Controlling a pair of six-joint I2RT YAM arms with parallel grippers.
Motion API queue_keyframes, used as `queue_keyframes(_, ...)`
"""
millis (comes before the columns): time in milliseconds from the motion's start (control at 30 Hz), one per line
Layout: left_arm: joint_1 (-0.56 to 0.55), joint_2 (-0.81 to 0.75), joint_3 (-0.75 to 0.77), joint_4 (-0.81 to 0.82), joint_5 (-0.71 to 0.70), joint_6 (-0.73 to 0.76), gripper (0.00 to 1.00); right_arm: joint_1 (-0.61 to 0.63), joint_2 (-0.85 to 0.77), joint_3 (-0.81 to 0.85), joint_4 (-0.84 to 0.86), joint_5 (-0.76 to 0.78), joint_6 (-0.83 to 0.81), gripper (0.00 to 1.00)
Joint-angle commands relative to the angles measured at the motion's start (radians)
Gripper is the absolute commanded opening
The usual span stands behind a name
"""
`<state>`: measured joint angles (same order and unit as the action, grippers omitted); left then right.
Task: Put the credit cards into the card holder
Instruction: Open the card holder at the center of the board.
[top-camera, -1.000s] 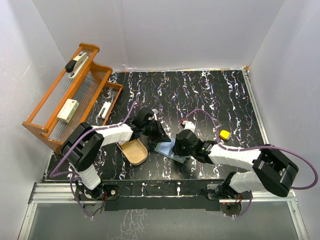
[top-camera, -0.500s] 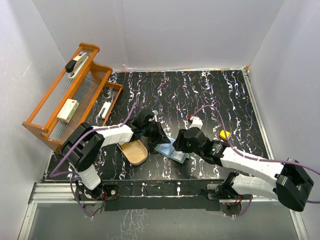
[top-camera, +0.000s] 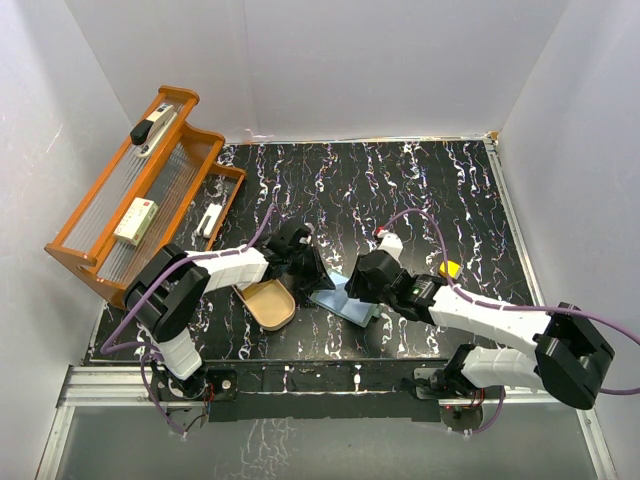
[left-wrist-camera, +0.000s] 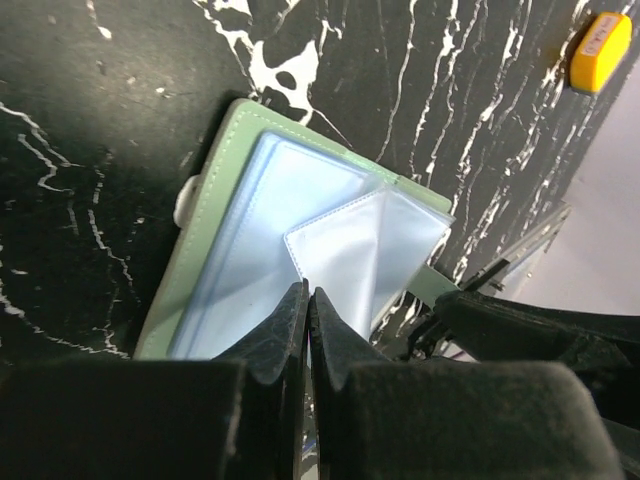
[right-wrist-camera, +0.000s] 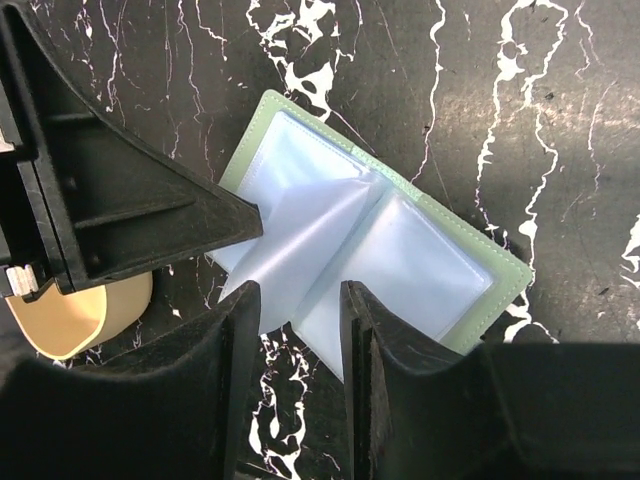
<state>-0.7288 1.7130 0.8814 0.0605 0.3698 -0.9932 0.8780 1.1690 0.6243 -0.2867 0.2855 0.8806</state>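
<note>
The left hand (top-camera: 318, 278) is reaching in from the left in the top view. Its fingers are pressed together, with the tips down at the left end of the holder (top-camera: 350, 308). The holder is lying open on the table (top-camera: 420, 190), near the front edge between the 2 arms, its blue inside facing up. The right hand (top-camera: 352, 290) is hovering over it from the right. A tan dish (top-camera: 268, 305) is sitting just left of the holder, under the left arm. A yellow block (top-camera: 450, 269) is lying well off to the right, and a wooden rack (top-camera: 130, 200) is standing at the table's left edge.

In the left wrist view, the 2 fingers are meeting with no gap. Their tips are touching the near edge of a clear leaf (left-wrist-camera: 375, 245) that is slanting across the holder's blue pockets. Whether the leaf is caught between them I cannot tell. A green rim is showing round the pockets, with a pale tab (left-wrist-camera: 184, 205) at its left side.

In the right wrist view, the right hand's fingers (right-wrist-camera: 235, 340) are standing apart with nothing gripped, straddling the leaf's lower corner from above. The left hand's tip is lying against the leaf's upper-left edge.
</note>
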Motion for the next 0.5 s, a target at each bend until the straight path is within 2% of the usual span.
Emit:
queue_keyframes(0, -0.004, -0.03, 0.054, -0.117, -0.085, 0.06, 0.0, 0.006, 0.006, -0.022, 0.074, -0.008, 0.04, 0.35)
queue_keyframes(200, -0.004, -0.04, 0.101, -0.247, -0.176, 0.111, 0.02, 0.006, 0.066, -0.037, 0.117, -0.027, 0.038, 0.35)
queue_keyframes(467, -0.002, -0.067, 0.099, -0.28, -0.215, 0.122, 0.29, 0.006, 0.148, -0.009, 0.124, -0.038, -0.022, 0.37)
